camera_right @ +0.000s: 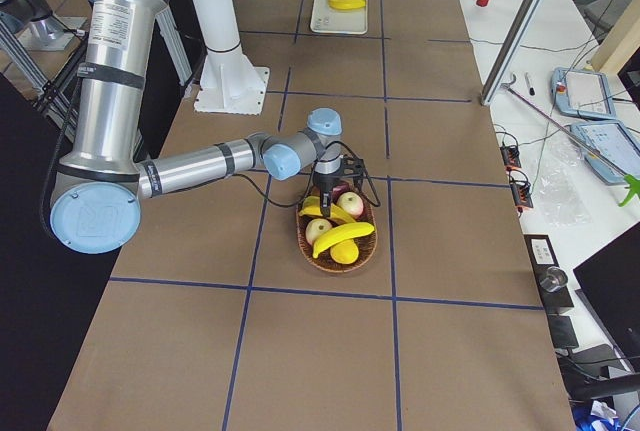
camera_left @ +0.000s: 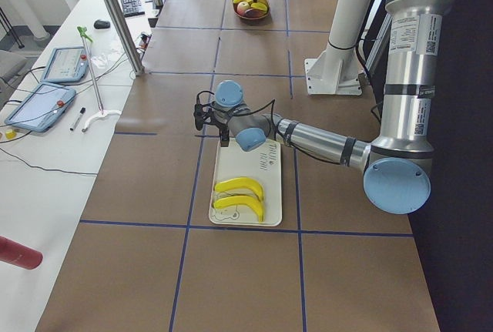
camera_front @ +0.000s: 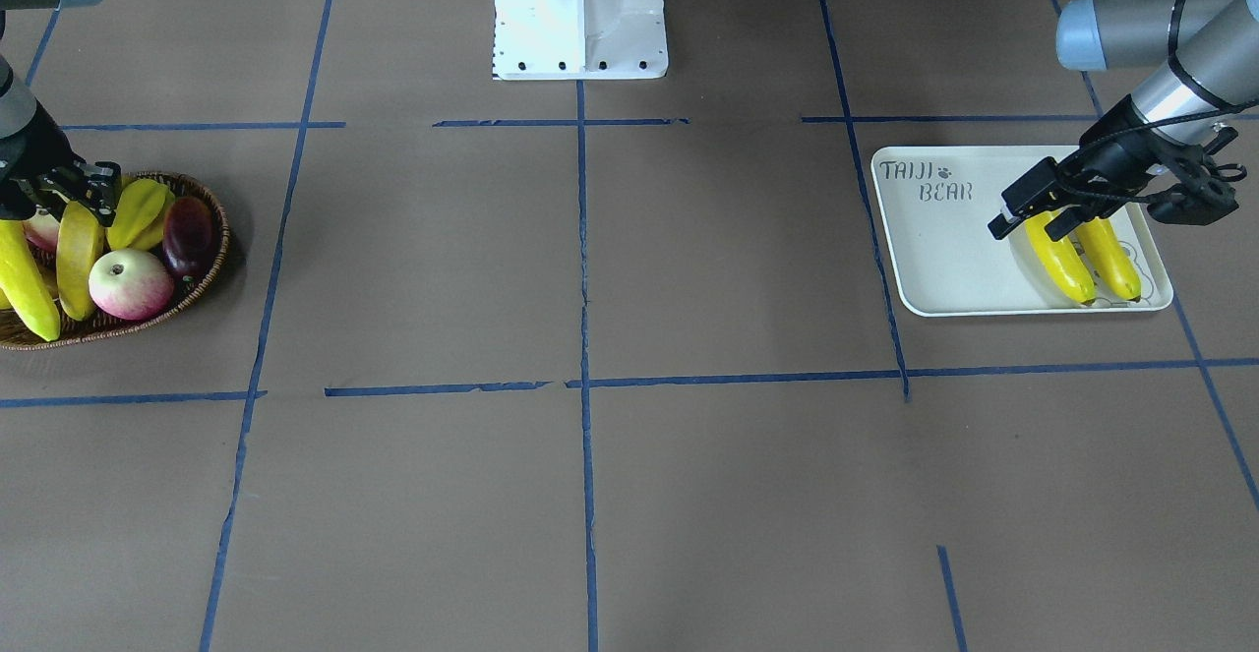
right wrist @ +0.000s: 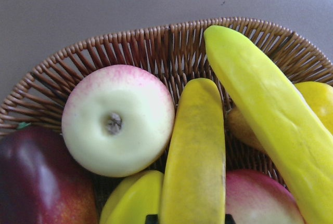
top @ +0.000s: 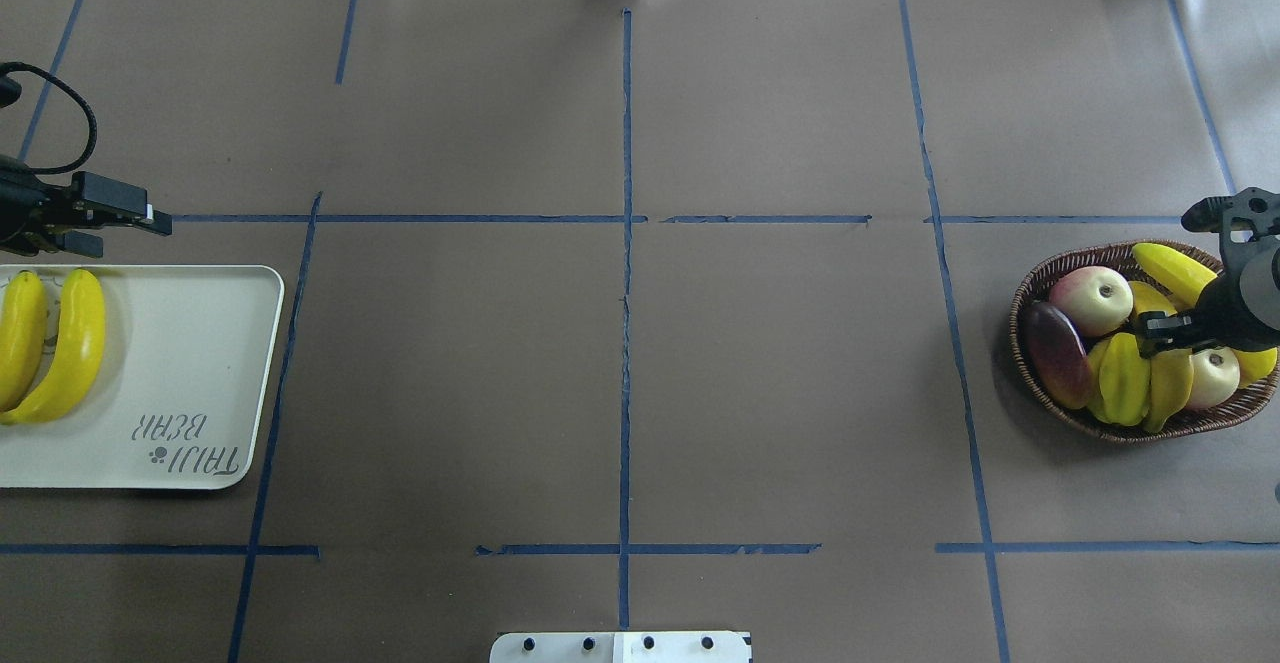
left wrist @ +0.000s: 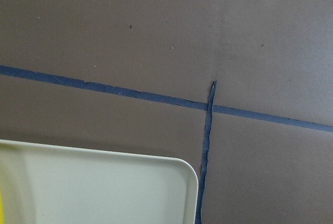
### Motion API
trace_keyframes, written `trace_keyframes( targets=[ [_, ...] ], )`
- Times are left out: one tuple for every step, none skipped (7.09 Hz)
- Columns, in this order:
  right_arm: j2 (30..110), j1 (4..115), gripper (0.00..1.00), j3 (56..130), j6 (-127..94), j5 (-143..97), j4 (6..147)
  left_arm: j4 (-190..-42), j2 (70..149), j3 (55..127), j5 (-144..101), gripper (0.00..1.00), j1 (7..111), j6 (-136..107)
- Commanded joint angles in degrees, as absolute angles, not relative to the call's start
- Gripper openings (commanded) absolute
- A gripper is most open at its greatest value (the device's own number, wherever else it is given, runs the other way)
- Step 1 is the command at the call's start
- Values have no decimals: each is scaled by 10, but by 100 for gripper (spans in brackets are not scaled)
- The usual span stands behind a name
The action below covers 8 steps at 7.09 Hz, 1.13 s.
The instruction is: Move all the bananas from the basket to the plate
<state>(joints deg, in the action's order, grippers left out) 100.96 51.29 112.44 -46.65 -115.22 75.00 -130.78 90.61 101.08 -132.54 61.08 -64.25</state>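
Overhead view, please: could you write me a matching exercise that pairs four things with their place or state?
1. plate
2. basket
3. left claw
4. right claw

A. down in the basket
B. open, beside the plate
C. bears two bananas
D. brown wicker

Pairs: 1-C, 2-D, 3-B, 4-A

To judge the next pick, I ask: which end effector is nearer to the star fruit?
Right. The right end effector hangs over the wicker basket, close beside the star fruit; the left end effector is far away, at the edge of the white tray.
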Motion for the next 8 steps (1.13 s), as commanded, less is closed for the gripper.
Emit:
trace_keyframes(
  targets=[
    [1012, 515, 15, 1135, -465, -1152, 750, -1308, 906, 1011, -1325, 100, 611, -642],
    [1019, 517, 14, 1160, -464, -1153, 754, -1308, 906, 1011, -1325, 100, 611, -642],
    [1020, 523, 14, 1179, -464, -1155, 757, -1308, 906, 1011, -1325, 100, 611, -642],
    [1020, 533, 14, 1193, -464, -1157, 757, -1308, 906, 1010, -1325, 100, 611, -642],
    [1020, 543, 14, 1206, -464, -1158, 757, -1308, 906, 1011, -1326, 100, 611, -642],
    [1019, 548, 14, 1222, -464, -1162, 757, -1308, 907, 1011, -1326, 100, 611, -642],
    [1013, 548, 14, 1225, -465, -1164, 755, -1308, 907, 1011, -1325, 100, 610, -642],
    [1006, 548, 15, 1223, -467, -1164, 750, -1308, 908, 1012, -1325, 100, 610, -642]
  ],
)
